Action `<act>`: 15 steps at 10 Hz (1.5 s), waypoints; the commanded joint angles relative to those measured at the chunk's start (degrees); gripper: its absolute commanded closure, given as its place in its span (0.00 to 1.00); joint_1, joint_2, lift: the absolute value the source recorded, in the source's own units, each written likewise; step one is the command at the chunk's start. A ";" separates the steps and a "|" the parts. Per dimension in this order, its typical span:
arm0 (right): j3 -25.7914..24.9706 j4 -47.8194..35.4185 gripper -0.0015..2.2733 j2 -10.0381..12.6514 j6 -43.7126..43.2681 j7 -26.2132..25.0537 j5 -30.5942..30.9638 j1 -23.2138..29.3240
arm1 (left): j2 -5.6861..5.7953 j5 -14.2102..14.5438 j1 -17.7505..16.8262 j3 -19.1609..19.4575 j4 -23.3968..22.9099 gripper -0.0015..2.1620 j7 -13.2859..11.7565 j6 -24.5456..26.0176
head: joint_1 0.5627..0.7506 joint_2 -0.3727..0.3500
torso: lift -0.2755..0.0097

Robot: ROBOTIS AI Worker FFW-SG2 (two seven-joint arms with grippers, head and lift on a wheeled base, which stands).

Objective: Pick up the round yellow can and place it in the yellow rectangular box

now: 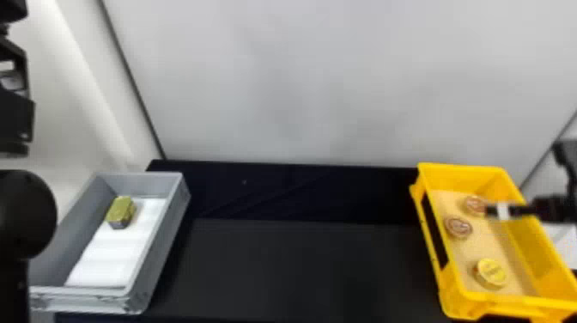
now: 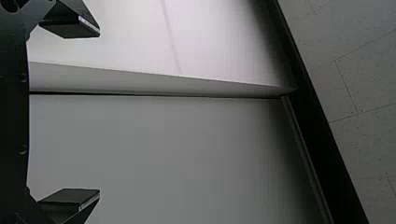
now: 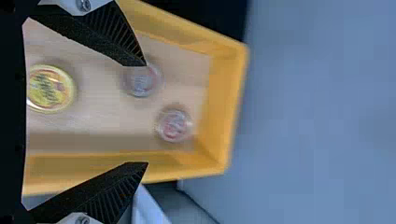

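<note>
Two reddish-topped cans [image 1: 458, 227] and the round yellow can [image 1: 492, 273] lie in the yellow rectangular box [image 1: 466, 174] at lower right, the latter apparently at its goal. The right gripper [image 3: 147, 115] stands wide and empty, probably for clearance; its wrist view reveals that spread, unclear in the head view. The left gripper [image 2: 99, 113], widely parted, holds nothing.

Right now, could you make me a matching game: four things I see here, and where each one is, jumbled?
Things:
1. Round yellow can
2. Small green block
3. Gray box
4. Right gripper

Places:
A. On the robot's left side
B. Open, over the yellow box
C. Inside the yellow box, toward its near end
D. On the white lining, toward the far end

Pairs: 1-C, 2-D, 3-A, 4-B
</note>
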 commanded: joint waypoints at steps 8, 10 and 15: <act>22.04 -41.48 0.03 -0.71 -19.74 -47.23 -16.07 -19.82 | -0.05 -0.53 -0.03 0.72 -0.09 0.04 0.09 0.15 | 0.70 0.59 | 0.96; 26.18 -42.09 0.03 -2.47 -23.26 -50.05 -16.24 -24.75 | 0.12 -0.44 0.33 1.16 -0.09 0.04 0.09 -0.21 | 0.70 0.59 | 0.96; 25.30 -40.60 0.01 -3.61 -37.50 -41.26 -1.73 -24.75 | 0.30 -0.53 1.20 2.22 -0.09 0.04 0.18 -0.91 | 0.70 0.59 | 0.96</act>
